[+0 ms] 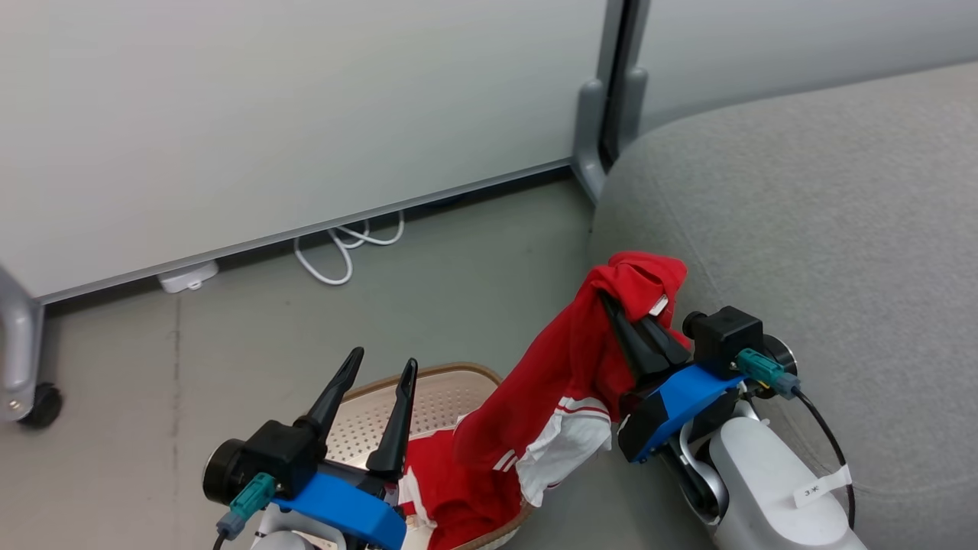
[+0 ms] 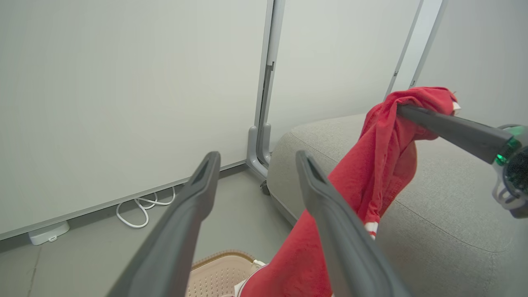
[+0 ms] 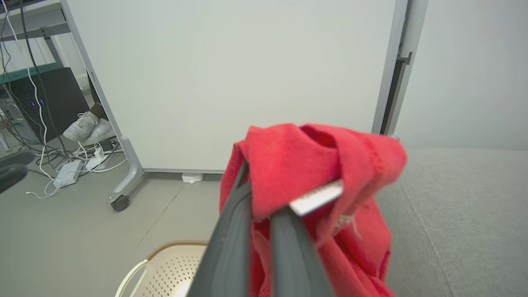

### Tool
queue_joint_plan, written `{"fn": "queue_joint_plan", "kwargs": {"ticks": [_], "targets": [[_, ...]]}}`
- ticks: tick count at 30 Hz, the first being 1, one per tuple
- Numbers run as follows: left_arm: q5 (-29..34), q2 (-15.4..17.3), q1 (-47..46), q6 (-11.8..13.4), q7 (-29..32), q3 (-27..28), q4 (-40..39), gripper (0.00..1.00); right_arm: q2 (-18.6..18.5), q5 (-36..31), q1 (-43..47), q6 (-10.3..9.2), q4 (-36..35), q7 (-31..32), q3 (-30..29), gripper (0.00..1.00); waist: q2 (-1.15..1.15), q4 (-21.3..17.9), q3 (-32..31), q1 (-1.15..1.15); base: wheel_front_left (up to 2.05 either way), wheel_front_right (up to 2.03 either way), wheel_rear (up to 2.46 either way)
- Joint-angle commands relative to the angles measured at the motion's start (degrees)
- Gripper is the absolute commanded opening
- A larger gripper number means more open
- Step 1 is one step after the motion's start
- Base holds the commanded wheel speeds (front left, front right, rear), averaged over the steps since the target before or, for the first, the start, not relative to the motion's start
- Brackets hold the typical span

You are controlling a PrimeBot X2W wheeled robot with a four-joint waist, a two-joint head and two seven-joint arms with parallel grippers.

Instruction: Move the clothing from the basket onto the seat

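Right gripper (image 1: 628,325): long dark fingers pressed together, pinching the top of a soft bright-red fabric piece with a white panel and red-and-white striped trim low down. Call it the lifted garment (image 1: 561,367). The cloth bunches over and past the fingertips. A small white label (image 1: 659,305) pokes out just beside them.

The right wrist view gives the same reading: red cloth draped over both fingers, label (image 3: 315,200) lying across the right-hand one.

Lifted garment hangs from the grip down and toward the robot's left, its lower end reaching the basket. The upper bunch sits over the front-left corner of the large grey fabric-upholstered seat (image 1: 802,214). Cannot tell whether the cloth brushes the cushion.

Oval cream-white perforated plastic basket (image 1: 458,372), brown woven-look rim, stands on the grey floor (image 1: 458,267) a little to the left of the seat. Second garment (image 1: 447,496), red with white trim, lies inside it beneath the hanging end.

Left gripper (image 1: 385,357): fingers spread wide, nothing between them, poised above the basket's left part. In the left wrist view one finger overlaps the red cloth; contact unclear.

White cable (image 1: 344,252) is looped on the floor by the pale partition (image 1: 306,114).
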Motion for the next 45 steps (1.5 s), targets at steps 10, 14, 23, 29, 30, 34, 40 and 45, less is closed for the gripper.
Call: {"fn": "queue_joint_plan", "kwargs": {"ticks": [10, 14, 23, 29, 30, 34, 40, 45], "targets": [[-0.1, 1.0, -2.2, -0.1, -0.3, -0.6, -0.1, 1.0, -0.1, 0.4, 0.9, 0.01, -1.5, -0.3, -1.2, 0.0, 0.0, -8.9, 1.9, 0.0, 0.0, 0.0, 0.0], [-0.1, 1.3, -2.8, -0.1, -0.3, -1.2, 0.2, 1.0, -0.1, 0.5, 1.4, 0.01, -1.9, -0.3, -1.5, 0.0, 0.0, -11.5, 2.2, 0.0, 0.0, 0.0, 0.0], [-0.4, 1.9, -3.5, -0.1, -0.3, -1.7, 0.4, 1.0, -0.1, 1.1, 1.9, 0.01, -2.5, -0.3, -1.6, 0.0, 0.0, -16.3, 2.9, 0.0, 0.0, 0.0, 0.0], [-0.4, 1.7, -3.4, -0.1, -0.3, -1.8, 0.4, 1.0, -0.1, 1.3, 2.4, 0.01, -2.6, -0.3, -1.7, 0.0, 0.0, -18.6, 3.2, 0.0, 0.0, 0.0, 0.0], [-0.4, 1.6, -3.6, -0.1, -0.3, -2.0, 0.5, 1.0, -0.1, 1.3, 2.4, 0.01, -2.7, -0.3, -1.7, 0.0, 0.0, -18.8, 3.3, 0.0, 0.0, 0.0, 0.0], [-0.5, 1.5, -3.8, -0.1, -0.3, -2.5, 0.5, 1.0, -0.1, 1.1, 2.8, 0.01, -2.8, -0.3, -2.2, 0.0, 0.0, -19.2, 3.5, 0.0, 0.0, 0.0, 0.0], [-0.7, 1.9, -4.1, -0.1, -0.3, -2.8, 0.3, 1.0, -0.1, 1.3, 2.8, 0.01, -3.2, -0.3, -2.9, 0.0, 0.0, -18.5, 3.8, 0.0, 0.0, 0.0, 0.0], [-0.6, 2.2, -4.3, -0.1, -0.3, -2.9, 0.1, 1.0, -0.1, 1.2, 1.7, 0.01, -3.9, -0.3, -3.5, 0.0, 0.0, -17.8, 4.3, 0.0, 0.0, 0.0, 0.0]]}}
